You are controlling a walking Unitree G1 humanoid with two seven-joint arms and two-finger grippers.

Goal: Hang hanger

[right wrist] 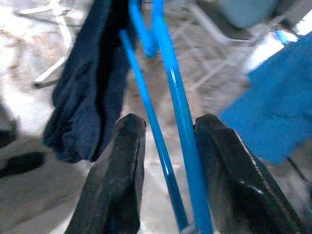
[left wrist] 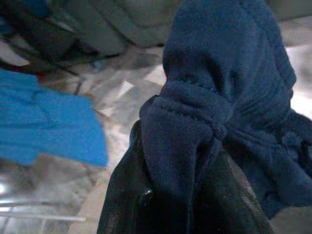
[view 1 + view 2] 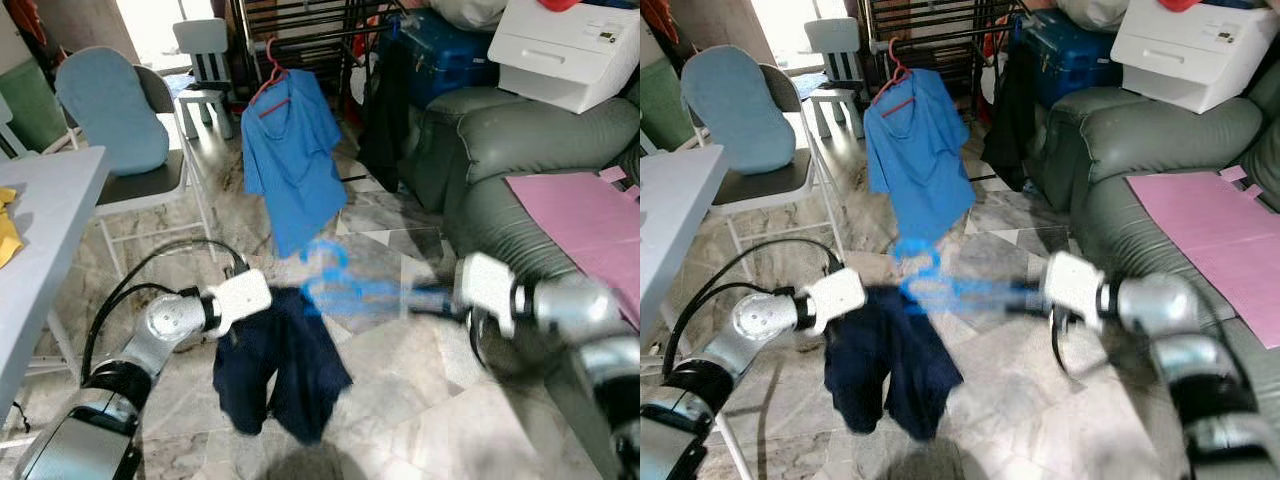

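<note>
Marble floor; left end effector pinches navy garment, right end effector clasps blue hanger.

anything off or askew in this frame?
Mild oddities only. The dark navy garment hangs bunched from the left gripper, already partly on the blue hanger, which sits between the right gripper fingers. The hanger is motion-blurred in the head views. The blue shirt hangs normally on its red hanger.

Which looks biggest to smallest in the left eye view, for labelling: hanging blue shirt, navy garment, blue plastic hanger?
1. Hanging blue shirt
2. Navy garment, close in size and nearer the camera, so unsure
3. Blue plastic hanger, blurred
</note>
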